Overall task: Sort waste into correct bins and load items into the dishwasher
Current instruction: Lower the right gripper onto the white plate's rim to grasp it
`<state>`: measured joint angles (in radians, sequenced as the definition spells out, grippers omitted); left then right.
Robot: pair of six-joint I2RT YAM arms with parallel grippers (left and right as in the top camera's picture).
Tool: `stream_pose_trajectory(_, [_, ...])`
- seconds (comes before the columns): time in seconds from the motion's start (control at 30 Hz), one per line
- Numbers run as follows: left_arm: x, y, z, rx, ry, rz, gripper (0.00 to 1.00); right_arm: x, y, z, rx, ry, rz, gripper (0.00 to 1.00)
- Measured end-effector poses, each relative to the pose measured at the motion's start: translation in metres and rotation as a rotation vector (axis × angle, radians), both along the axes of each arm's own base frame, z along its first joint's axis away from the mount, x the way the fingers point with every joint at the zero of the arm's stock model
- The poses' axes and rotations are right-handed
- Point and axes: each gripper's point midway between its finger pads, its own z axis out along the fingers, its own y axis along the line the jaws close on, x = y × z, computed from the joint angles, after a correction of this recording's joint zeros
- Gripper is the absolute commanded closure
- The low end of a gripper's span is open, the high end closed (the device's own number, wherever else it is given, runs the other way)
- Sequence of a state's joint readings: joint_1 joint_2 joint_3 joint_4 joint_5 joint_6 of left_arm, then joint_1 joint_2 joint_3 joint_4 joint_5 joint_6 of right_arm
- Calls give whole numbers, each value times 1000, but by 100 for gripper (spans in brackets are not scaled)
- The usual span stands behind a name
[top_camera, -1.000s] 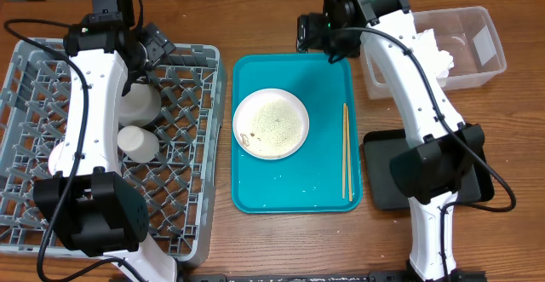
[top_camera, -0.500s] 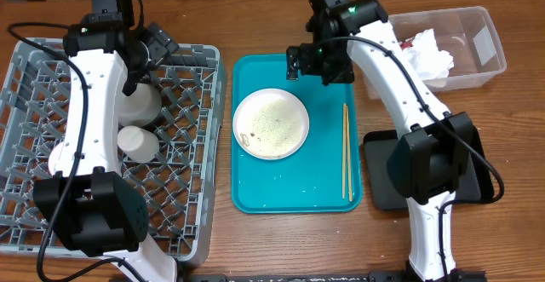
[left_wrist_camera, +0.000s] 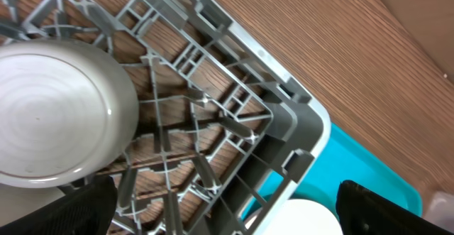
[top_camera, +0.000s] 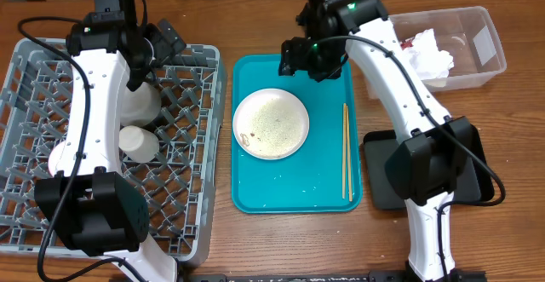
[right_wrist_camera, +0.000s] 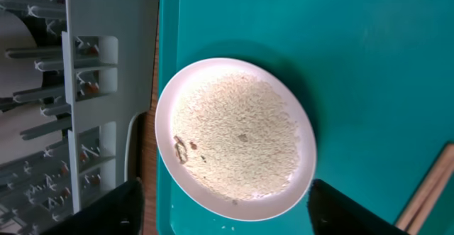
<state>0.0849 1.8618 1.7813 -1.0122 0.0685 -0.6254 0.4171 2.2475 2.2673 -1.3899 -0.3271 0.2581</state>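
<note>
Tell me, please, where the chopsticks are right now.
In the overhead view, the chopsticks lie along the right side of the teal tray, between the plate and the black tray.

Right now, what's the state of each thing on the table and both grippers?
Plate: on the teal tray, covered in rice scraps.
Chopsticks: lying on the teal tray, right of the plate.
Napkin: crumpled, in the clear tub.
Cup: in the dish rack.
Grey bowl: in the dish rack.
Black tray: mostly hidden, contents unclear.
Left gripper: open, empty, over the rack corner.
Right gripper: open, empty, above the plate.
</note>
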Motion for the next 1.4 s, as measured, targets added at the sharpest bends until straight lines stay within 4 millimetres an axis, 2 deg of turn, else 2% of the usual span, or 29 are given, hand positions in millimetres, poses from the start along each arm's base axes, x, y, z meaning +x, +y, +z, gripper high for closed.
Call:
stream_pose_trajectory(0.1, [0, 3, 0, 15, 2, 8, 0, -13, 10, -13, -57, 9, 35, 35])
stream_pose_trajectory(0.27, [-1, 6, -1, 29, 7, 16, 0, -42, 23, -46, -200, 28, 107, 46])
stream_pose_trajectory(0.33, [-2, 7, -1, 38, 11, 21, 0, -48, 24, -56, -252, 25, 118, 60])
stream_pose_trajectory(0.4, [-3, 8, -2, 44, 16, 24, 0, -50, 22, -67, -290, 23, 103, 75])
stream_pose_trajectory(0.53, [-3, 10, -2, 50, 16, 27, 0, -46, 13, -84, -324, 18, 60, 85])
stream_pose_trajectory(0.63, [-3, 10, -2, 51, 17, 27, 0, -37, 6, -89, -333, 4, 11, 96])
stream_pose_trajectory(0.9, [-5, 10, -3, 50, 25, 27, 0, -6, -3, -87, -245, -20, -123, 96])
stream_pose_trajectory(1.4, [-7, 10, -4, 53, 36, 29, 0, -18, -17, -133, -294, 12, -139, 96])
